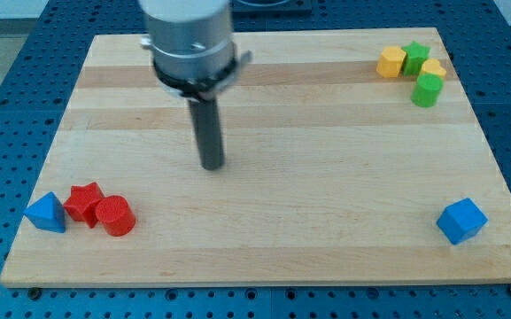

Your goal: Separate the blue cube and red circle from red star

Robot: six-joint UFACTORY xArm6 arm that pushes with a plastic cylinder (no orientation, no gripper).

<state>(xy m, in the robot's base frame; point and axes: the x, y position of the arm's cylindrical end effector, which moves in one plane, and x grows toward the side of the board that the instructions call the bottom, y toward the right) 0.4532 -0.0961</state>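
Observation:
The red star (82, 200) lies at the view's bottom left, touching the red circle (114, 216) on its right. A blue triangle (46, 213) sits just left of the star. The blue cube (461, 221) lies alone at the view's bottom right. My tip (212, 166) is on the board's middle left, well above and to the right of the red pair and far left of the blue cube. It touches no block.
At the view's top right is a cluster: a yellow hexagon (390, 62), a green star (415, 56), a yellow block (433, 69) and a green cylinder (427, 90). The wooden board (326, 159) rests on a blue perforated table.

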